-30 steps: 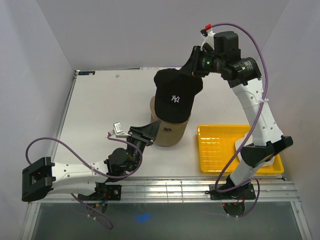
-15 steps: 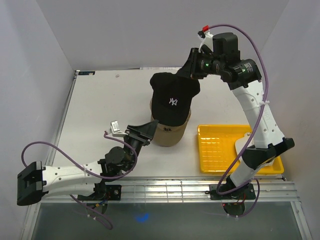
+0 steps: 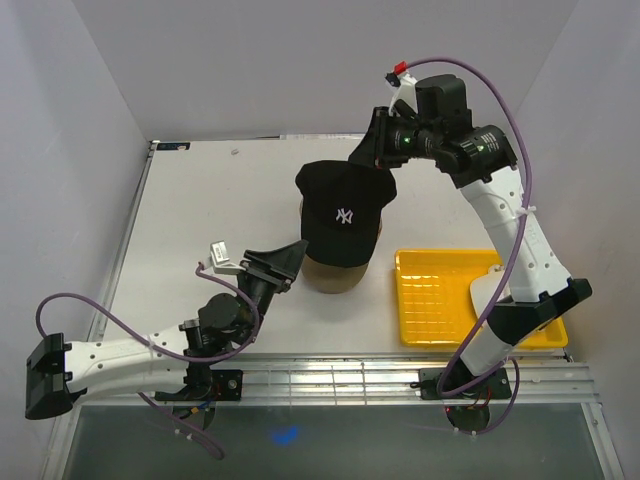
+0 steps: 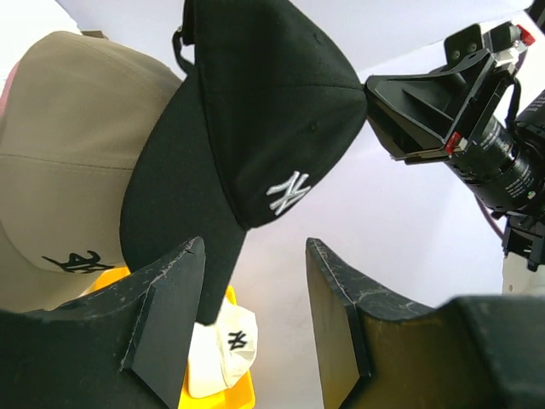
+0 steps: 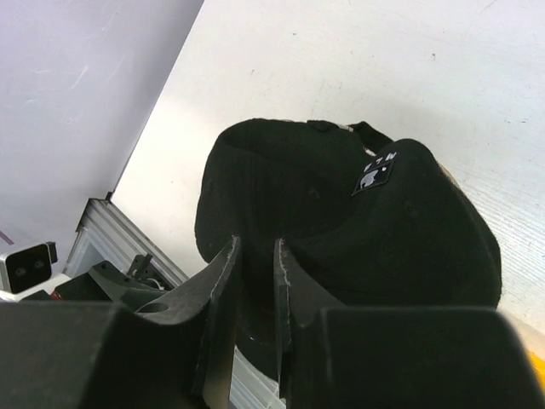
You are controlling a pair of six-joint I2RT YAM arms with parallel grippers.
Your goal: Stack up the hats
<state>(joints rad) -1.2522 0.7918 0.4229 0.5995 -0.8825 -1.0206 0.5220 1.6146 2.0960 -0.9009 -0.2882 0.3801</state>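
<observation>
A black cap (image 3: 342, 212) with a white logo hangs above the tan cap (image 3: 330, 276) at the table's middle. My right gripper (image 3: 377, 163) is shut on the black cap's back edge and holds it from behind; the right wrist view shows the fabric (image 5: 341, 213) pinched between the fingers. My left gripper (image 3: 290, 262) is open and empty just left of the tan cap, with its jaws apart in the left wrist view (image 4: 255, 315). The tan cap (image 4: 60, 170) and the black cap (image 4: 255, 119) fill that view. A white cap (image 4: 223, 354) lies in the yellow tray. A pink edge (image 4: 7, 94) shows beside the tan cap.
The yellow tray (image 3: 440, 300) sits at the right front, behind my right arm's lower links. White walls close in the table on the left, back and right. A metal rail runs along the near edge.
My right gripper has carried the black cap left and lower over the tan cap. My left gripper has drawn back slightly left, away from the tan cap.
</observation>
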